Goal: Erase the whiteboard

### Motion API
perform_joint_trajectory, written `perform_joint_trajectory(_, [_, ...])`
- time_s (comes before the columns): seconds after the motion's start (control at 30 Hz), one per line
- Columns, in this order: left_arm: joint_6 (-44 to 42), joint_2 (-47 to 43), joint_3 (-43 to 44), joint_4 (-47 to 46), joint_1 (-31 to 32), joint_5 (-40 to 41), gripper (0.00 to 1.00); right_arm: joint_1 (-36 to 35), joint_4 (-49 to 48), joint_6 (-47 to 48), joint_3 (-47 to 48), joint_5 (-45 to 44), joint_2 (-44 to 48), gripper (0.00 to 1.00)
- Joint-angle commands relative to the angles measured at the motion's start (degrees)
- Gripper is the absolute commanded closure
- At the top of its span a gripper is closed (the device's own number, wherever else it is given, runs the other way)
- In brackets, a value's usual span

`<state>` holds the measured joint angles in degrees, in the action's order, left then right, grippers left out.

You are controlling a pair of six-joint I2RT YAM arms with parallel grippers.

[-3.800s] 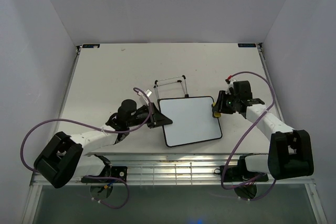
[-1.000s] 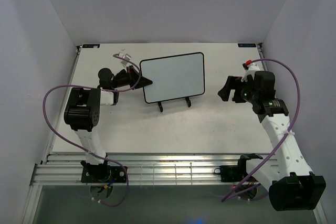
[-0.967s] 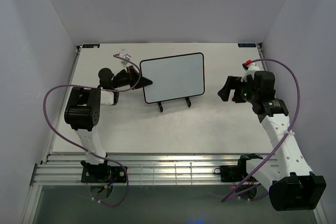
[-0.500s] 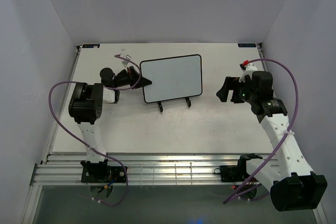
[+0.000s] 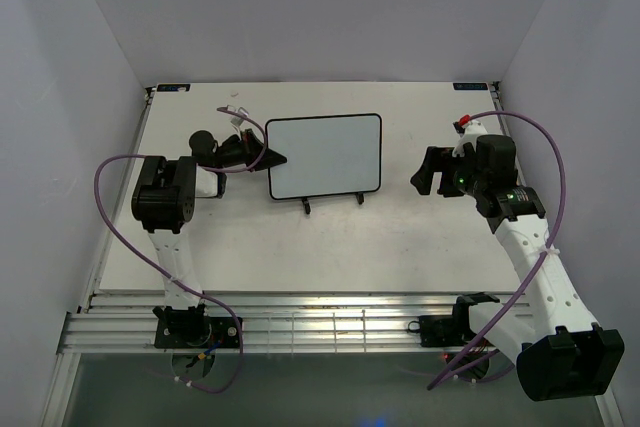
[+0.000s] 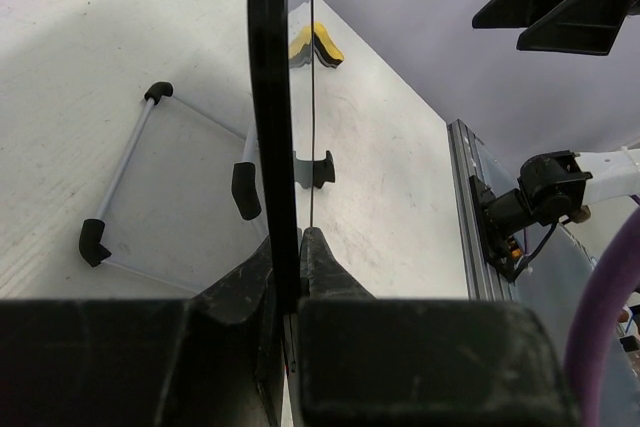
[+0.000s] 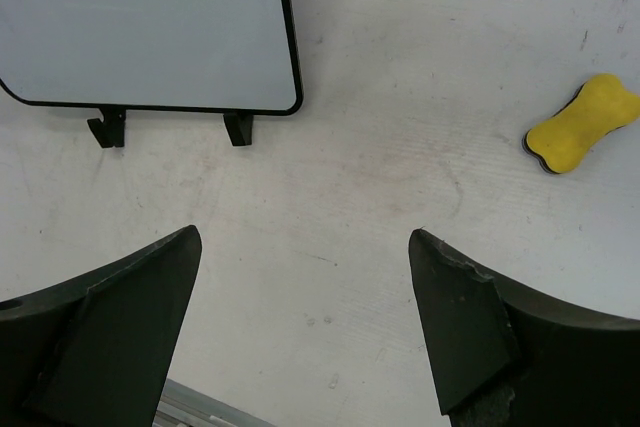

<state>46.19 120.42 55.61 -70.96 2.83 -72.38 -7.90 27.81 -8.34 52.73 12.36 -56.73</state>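
In the lower part of the top view, the table [image 5: 330, 247] in front of the board is bare, and the danger lies a little further back. The whiteboard [image 5: 325, 155] is held up in the middle of the frame by the left gripper, above a separate stand with small black ends [image 7: 238, 127], and I think this support is narrow. If the left arm pulls sideways or twists before its fingers let go, the board can tip over or slide on its feet. If the fingers let go while the board leans, it may fall flat. A second risk is on the right side. The yellow eraser [image 7: 582, 135] lies at the right edge of the right wrist view, well apart from the board. If any wiping is needed, that arm must first go and fetch it. On the board's face I see no writing, so the wiping itself seems done.

The right gripper [image 5: 430, 172] hovers at the middle right of the top view, near the board's right side but not touching it. In its own camera its fingers [image 7: 130, 317] are spread wide apart, with only table between them, so it holds nothing.

Further back, at the middle left, the left gripper [image 6: 288, 247] is closed on the board's left edge. In the left wrist view the black frame runs straight up from between the two fingers, which press it from both sides
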Motion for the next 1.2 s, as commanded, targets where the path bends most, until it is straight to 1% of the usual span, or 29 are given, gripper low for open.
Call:
perform_joint_trajectory(0.0, [-0.5, -2.1, 0.8, -5.6, -0.2, 0.7, 1.0, -0.4, -0.1, 1.0, 2.3, 0.0, 0.0, 0.1])
perform_joint_trajectory(0.17, [1.4, -0.8, -0.5, -8.5, -0.2, 2.1, 1.0, -0.3, -0.6, 1.0, 1.9, 0.4, 0.0, 0.1])
perform_joint_trajectory(0.37, [0.9, 0.0, -2.3, -9.5, 0.0, 3.7, 1.0, -0.4, -0.8, 1.2, 1.3, 0.6, 0.6, 0.1])
perform_joint_trajectory(0.43, [0.9, 0.3, -3.4, -11.4, 0.1, 3.9, 1.0, -0.4, -1.0, 1.2, 1.2, 0.8, 0.7, 0.1])
perform_joint_trajectory(0.57, [0.3, 0.2, -5.1, -12.0, 1.3, 5.5, 1.0, -0.4, -1.1, 1.1, 1.1, 1.3, 1.2, 0.1])
perform_joint_trajectory(0.83, [-1.6, 2.0, -6.2, -9.6, 2.1, 6.5, 1.0, -0.4, -1.2, 1.2, 0.4, 1.5, 1.9, 0.1])
perform_joint_trajectory(0.9, [-3.5, 1.6, -6.4, -7.4, 2.2, 6.7, 0.99, -0.4, -1.4, 1.2, 0.3, 1.5, 2.1, 0.1])
perform_joint_trajectory(1.07, [-6.2, 0.5, -8.1, -5.0, 1.8, 8.4, 0.95, -0.4, -1.4, 1.3, 0.3, 1.4, 1.9, 0.1])
perform_joint_trajectory(1.13, [-7.5, -0.2, -8.2, -3.3, 1.5, 8.8, 0.96, -0.5, -1.4, 1.3, 0.3, 1.4, 2.1, 0.1])
perform_joint_trajectory(1.17, [-7.7, -0.4, -8.4, -3.3, 1.0, 8.7, 1.0, -0.4, -1.4, 1.3, 0.3, 1.3, 2.1, 0.1])
